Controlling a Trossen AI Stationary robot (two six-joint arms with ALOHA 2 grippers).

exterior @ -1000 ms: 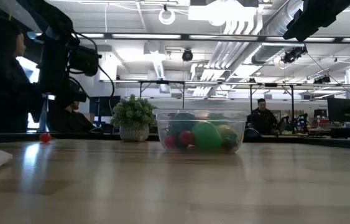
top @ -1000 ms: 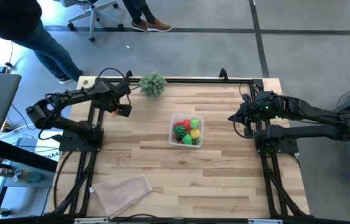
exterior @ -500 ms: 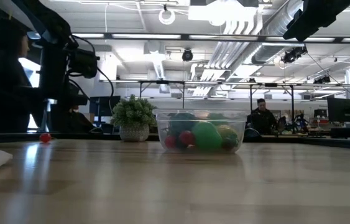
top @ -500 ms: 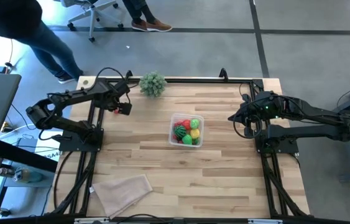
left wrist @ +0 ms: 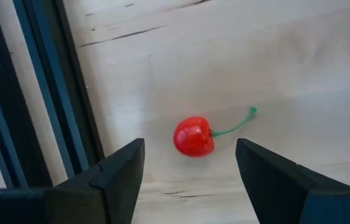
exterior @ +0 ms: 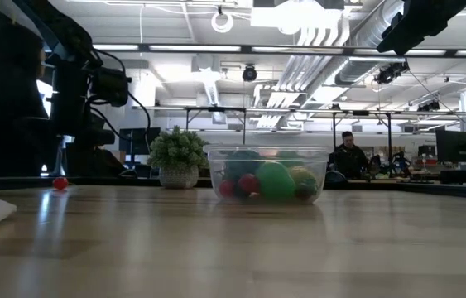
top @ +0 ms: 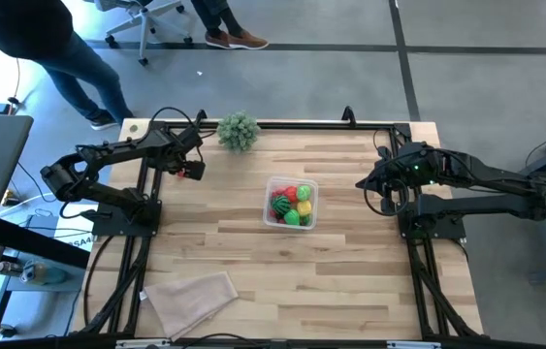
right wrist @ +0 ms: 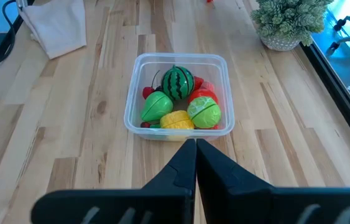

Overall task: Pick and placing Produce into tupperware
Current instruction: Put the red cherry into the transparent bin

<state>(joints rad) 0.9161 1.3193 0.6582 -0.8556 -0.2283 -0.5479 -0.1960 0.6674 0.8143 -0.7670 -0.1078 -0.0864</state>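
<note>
A small red cherry [left wrist: 193, 136] with a green stem lies on the wood near the table's far left edge; it also shows as a red dot [exterior: 60, 183] in the low view. My left gripper [left wrist: 190, 167] hangs open above it, pointing down, one finger on each side of the cherry without touching it; the high view shows this gripper [top: 191, 167] too. The clear tupperware [top: 292, 203] stands mid-table holding several pieces of produce, red, green and yellow [right wrist: 179, 99]. My right gripper [right wrist: 194, 155] waits shut above the right side, aimed at the tupperware.
A dark frame rail [left wrist: 50, 93] runs close beside the cherry. A small potted grey-green plant [top: 238, 130] stands at the far edge. A beige folded cloth [top: 193, 296] lies near the front left. A person's legs [top: 79, 78] show beyond the table's far left corner.
</note>
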